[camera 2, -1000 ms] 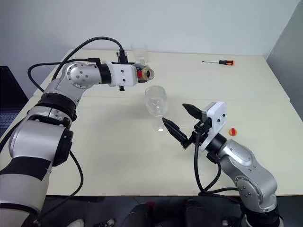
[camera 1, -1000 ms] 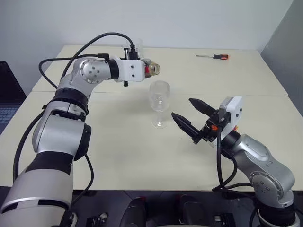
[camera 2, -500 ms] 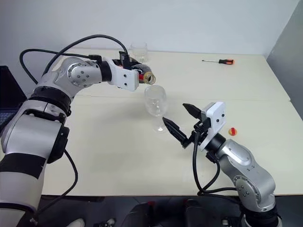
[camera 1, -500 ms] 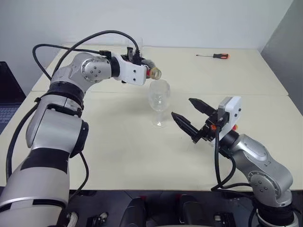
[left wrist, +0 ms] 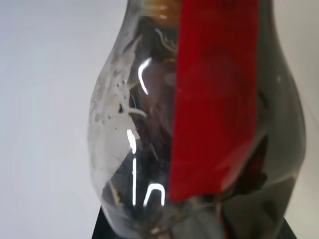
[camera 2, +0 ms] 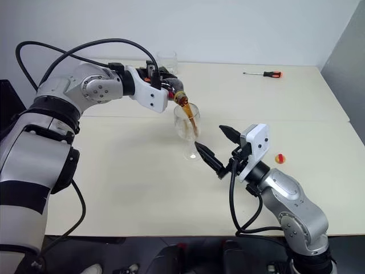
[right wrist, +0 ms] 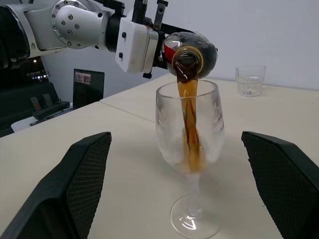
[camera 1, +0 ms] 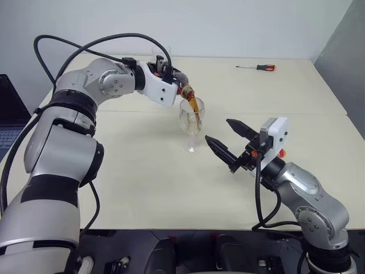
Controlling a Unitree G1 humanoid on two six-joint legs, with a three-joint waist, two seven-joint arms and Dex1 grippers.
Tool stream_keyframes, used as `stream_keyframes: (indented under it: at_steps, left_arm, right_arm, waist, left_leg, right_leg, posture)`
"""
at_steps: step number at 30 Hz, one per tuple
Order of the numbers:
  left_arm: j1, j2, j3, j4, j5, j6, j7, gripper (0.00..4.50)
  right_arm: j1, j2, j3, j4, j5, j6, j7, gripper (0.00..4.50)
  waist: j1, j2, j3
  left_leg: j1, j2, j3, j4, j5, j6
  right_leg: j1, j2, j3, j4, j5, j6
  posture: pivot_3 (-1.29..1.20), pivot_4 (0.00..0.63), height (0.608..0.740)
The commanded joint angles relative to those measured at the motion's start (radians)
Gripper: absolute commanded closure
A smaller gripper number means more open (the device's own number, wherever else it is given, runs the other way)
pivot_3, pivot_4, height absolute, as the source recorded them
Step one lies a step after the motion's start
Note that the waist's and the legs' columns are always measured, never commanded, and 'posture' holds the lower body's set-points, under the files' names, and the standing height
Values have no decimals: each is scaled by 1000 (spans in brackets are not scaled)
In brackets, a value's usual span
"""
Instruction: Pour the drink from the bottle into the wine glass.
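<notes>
Overhead, left gripper (camera 2: 169, 87) tips bottle (right wrist: 192, 51) over wine glass (right wrist: 189, 134).

Premises read as a lab or test room: bare white wall (camera 1: 239, 23), plain cream counter (camera 1: 142, 177), screwdriver (camera 1: 256, 67) at one o'clock, laptop (camera 1: 8, 111) at nine o'clock.

Pale table (camera 1: 142, 188); wine glass (camera 1: 191, 123) mid-table; tumbler (camera 2: 167, 61) and screwdriver (camera 1: 256, 68) far back; small cap (camera 2: 279, 158) right.
</notes>
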Motion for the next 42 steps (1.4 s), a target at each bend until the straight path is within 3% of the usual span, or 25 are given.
stream_keyframes:
  at_steps: [1,42]
  left_arm:
    - [-59,13,2,-9,1,-3,41,3458]
    - [-69,23,1,4,4,19,55,3458]
  right_arm:
    - [1,3,-5,-25,-1,-25,8,0]
    - [-1,-2,-12,-25,3,-19,12,0]
  waist:
    - [0,0,0]
    - [0,0,0]
  left_leg:
    - [0,0,0,0,0,0]
    - [0,0,0,1,0,0]
  right_leg:
    - [0,0,0,0,0,0]
    - [0,0,0,1,0,0]
  posture:
    - [0,150,740]
    - [0,150,740]
